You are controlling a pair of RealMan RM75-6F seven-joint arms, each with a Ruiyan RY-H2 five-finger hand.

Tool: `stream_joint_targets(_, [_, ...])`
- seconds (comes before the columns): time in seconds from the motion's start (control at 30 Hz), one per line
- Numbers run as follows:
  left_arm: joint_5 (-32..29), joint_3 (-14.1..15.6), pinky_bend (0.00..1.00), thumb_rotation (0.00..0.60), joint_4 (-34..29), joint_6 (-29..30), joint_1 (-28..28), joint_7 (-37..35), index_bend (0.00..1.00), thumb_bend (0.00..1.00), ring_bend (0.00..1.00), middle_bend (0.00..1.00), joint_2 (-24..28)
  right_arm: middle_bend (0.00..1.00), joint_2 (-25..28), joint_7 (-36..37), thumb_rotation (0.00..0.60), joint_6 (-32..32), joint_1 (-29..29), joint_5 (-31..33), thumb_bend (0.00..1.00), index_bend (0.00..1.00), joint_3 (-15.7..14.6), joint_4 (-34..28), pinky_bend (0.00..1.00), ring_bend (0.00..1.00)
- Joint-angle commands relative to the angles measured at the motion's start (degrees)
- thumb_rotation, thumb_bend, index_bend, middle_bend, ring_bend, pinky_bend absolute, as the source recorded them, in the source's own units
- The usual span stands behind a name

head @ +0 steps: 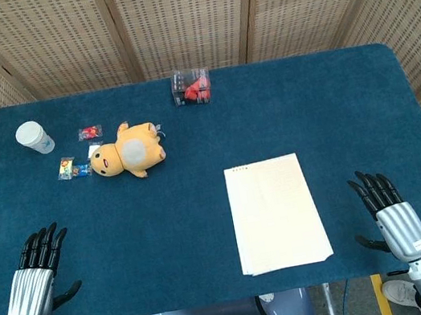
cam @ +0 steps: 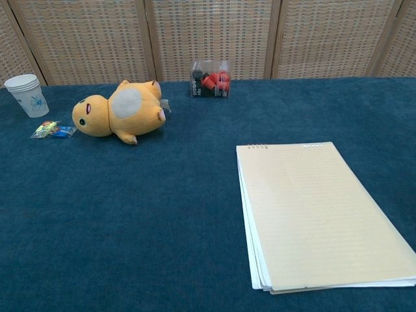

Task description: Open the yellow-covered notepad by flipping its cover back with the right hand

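The yellow-covered notepad (head: 276, 213) (cam: 318, 211) lies flat and closed on the blue table, right of centre, its bound edge toward the far side. My right hand (head: 389, 214) hovers above the table near the front right corner, fingers spread, a short way to the right of the pad and not touching it. My left hand (head: 37, 272) hovers at the front left, fingers apart, holding nothing. Neither hand shows in the chest view.
A yellow plush toy (head: 126, 151) (cam: 120, 110) lies at the back left. Near it are a paper cup (head: 34, 138) (cam: 26, 94) and small candy packets (head: 72, 169) (cam: 52, 129). A clear box with red items (head: 191, 87) (cam: 210, 78) stands at the far middle.
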Motion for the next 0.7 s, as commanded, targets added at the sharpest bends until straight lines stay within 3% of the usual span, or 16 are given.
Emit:
stream_joint_targets(0.03, [1.2, -2.62, 0.59, 0.6, 1.44, 5.44, 0.85, 0.72, 0.76, 0.58, 0.48, 0.38, -2.93, 0.05, -0.37, 0.21, 0.6, 1.25, -0.08, -0.55, 0.12, 0.21, 0.5, 0.51, 0.1, 0.0])
stream_joint_targets(0.1, [2.77, -3.79, 0.65, 0.6, 3.97, 9.32, 1.35, -0.17, 0.81, 0.63, 0.57, 0.47, -5.67, 0.07, -1.09, 0.79, 0.6, 2.8, -0.21, -1.38, 0.12, 0.24, 0.86, 1.37, 0.12, 0.0])
stream_joint_targets(0.17, [3.47, -4.1, 0.65, 0.6, 5.53, 11.37, 1.65, -2.49, 0.78, 0.62, 0.57, 0.46, -7.25, 0.04, -1.52, 1.71, 0.6, 3.57, -0.28, -2.08, 0.12, 0.24, 0.74, 2.09, 0.11, 0.0])
stream_joint_targets(0.2, [3.73, -4.2, 0.61, 0.6, 6.14, 11.89, 1.64, -3.34, 0.68, 0.56, 0.49, 0.37, -7.49, 0.02, -1.68, 1.83, 0.6, 3.88, -0.3, -2.34, 0.12, 0.23, 0.76, 2.42, 0.1, 0.0])
stream_joint_targets(0.23, [3.95, -4.24, 0.51, 0.6, 6.66, 12.17, 1.61, -3.79, 0.5, 0.47, 0.35, 0.23, -7.51, 0.01, -1.8, 1.66, 0.6, 4.1, -0.32, -2.56, 0.12, 0.22, 0.75, 2.75, 0.09, 0.0])
stream_joint_targets(0.3, [3.9, -3.4, 0.3, 0.6, 6.8, 10.94, 1.5, -4.17, 0.16, 0.29, 0.1, 0.03, -6.81, 0.0, -1.72, 1.41, 0.6, 4.03, -0.4, -2.63, 0.12, 0.19, 0.54, 2.71, 0.06, 0.0])
stream_joint_targets(0.33, [3.84, -2.29, 0.21, 0.6, 6.28, 9.01, 1.27, -4.0, 0.04, 0.2, 0.02, 0.0, -5.67, 0.0, -1.54, 1.47, 0.6, 3.92, -0.43, -2.57, 0.12, 0.18, 0.45, 2.41, 0.05, 0.0])
stream_joint_targets(0.43, [3.25, -0.79, 0.13, 0.6, 3.75, 5.36, 0.79, -2.1, 0.0, 0.08, 0.0, 0.0, -2.87, 0.0, -1.13, 1.56, 0.6, 3.89, -0.48, -2.27, 0.12, 0.14, 0.56, 1.82, 0.01, 0.0])
stream_joint_targets(0.7, [0.53, 0.07, 0.04, 0.6, 0.03, 0.65, 0.17, -0.05, 0.0, 0.05, 0.0, 0.0, 0.09, 0.0, -0.53, 1.9, 0.6, 3.5, -0.46, -1.63, 0.12, 0.1, 0.71, 1.3, 0.0, 0.0])
